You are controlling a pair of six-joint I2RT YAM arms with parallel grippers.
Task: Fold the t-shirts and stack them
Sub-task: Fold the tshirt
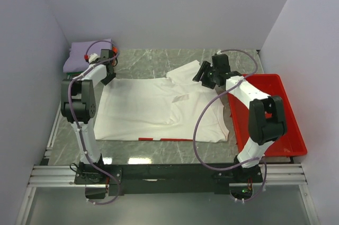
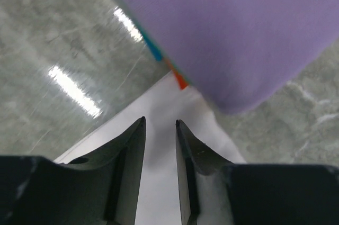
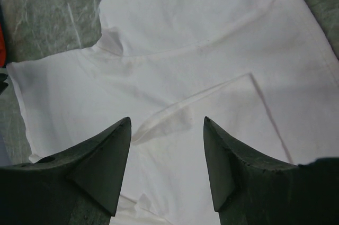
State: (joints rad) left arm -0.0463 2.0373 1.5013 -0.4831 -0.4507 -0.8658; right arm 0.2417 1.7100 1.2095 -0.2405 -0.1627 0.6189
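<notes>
A white t-shirt (image 1: 159,111) lies spread flat on the marble table, with thin red print showing along its near side (image 1: 161,139). At the far left corner sits a folded stack topped by a lavender t-shirt (image 1: 87,54). My left gripper (image 1: 110,70) is at the white shirt's far hem corner beside that stack. In the left wrist view its jaws (image 2: 160,122) stand narrowly apart over the white hem corner, close to the lavender shirt (image 2: 238,29), under which blue and orange edges peek out. My right gripper (image 1: 198,75) hovers open above the collar and right sleeve (image 3: 212,34).
A red plastic tray (image 1: 286,124) stands at the right, next to the right arm. White walls close in the table on the left, back and right. Bare marble shows behind the shirt and along the near edge by the arm bases.
</notes>
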